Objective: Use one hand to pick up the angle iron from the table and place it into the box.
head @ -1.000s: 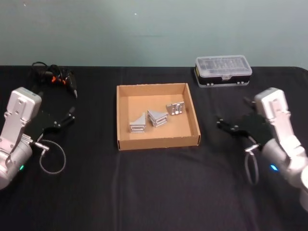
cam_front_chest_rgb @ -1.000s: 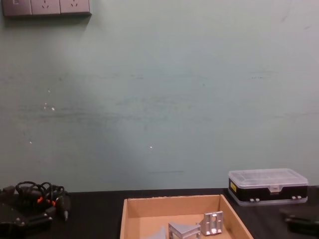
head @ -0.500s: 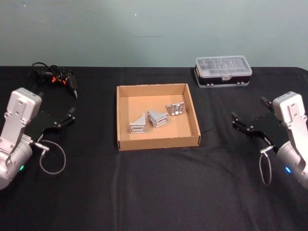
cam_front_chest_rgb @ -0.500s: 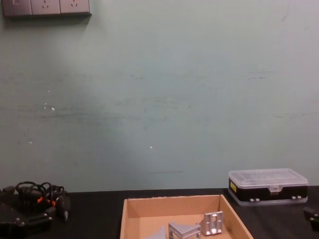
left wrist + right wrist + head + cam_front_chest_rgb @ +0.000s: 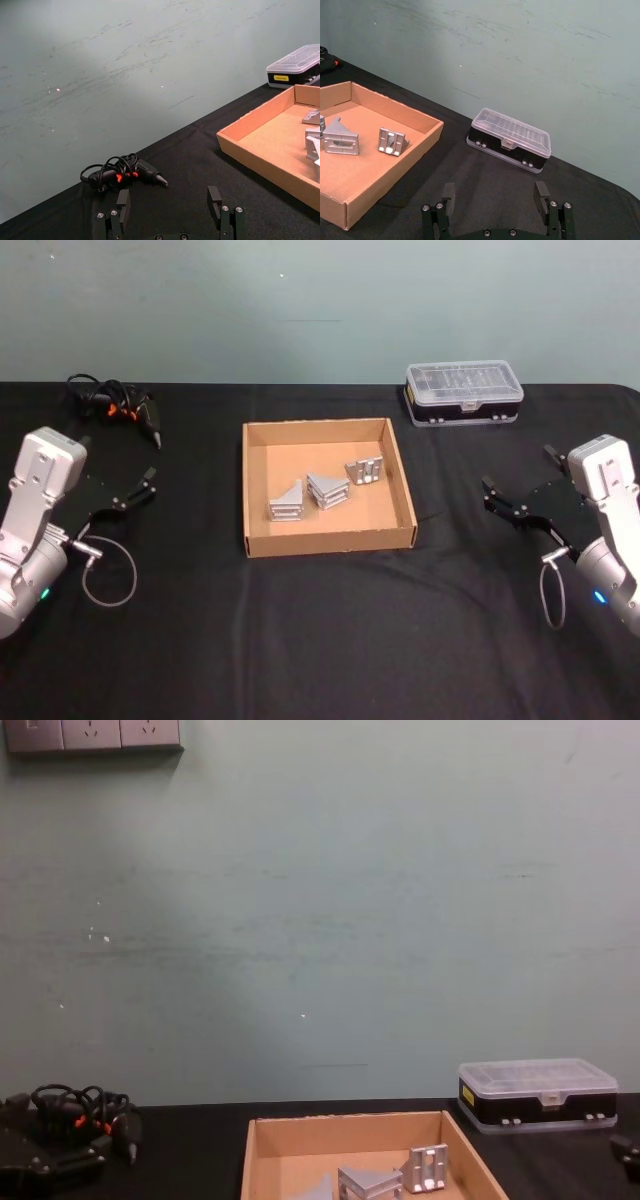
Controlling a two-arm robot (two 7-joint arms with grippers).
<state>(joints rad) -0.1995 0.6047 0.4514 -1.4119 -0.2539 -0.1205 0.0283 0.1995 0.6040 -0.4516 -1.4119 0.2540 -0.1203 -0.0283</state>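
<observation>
My right gripper (image 5: pixel 520 502) and left gripper (image 5: pixel 135 490) both hover spread and empty over the table (image 5: pixel 320 630), well apart on either side of the box (image 5: pixel 400 480), where three angle irons (image 5: pixel 318 486), apparently all alike, lie together on its floor.

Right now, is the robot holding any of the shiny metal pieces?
No, all three angle irons lie in the box, and both end effectors are open.

Lab or workshop bench: black table (image 5: pixel 320 640), bare green wall (image 5: pixel 330 900), wall sockets (image 5: pixel 92 734), parts case (image 5: pixel 463 391).
</observation>
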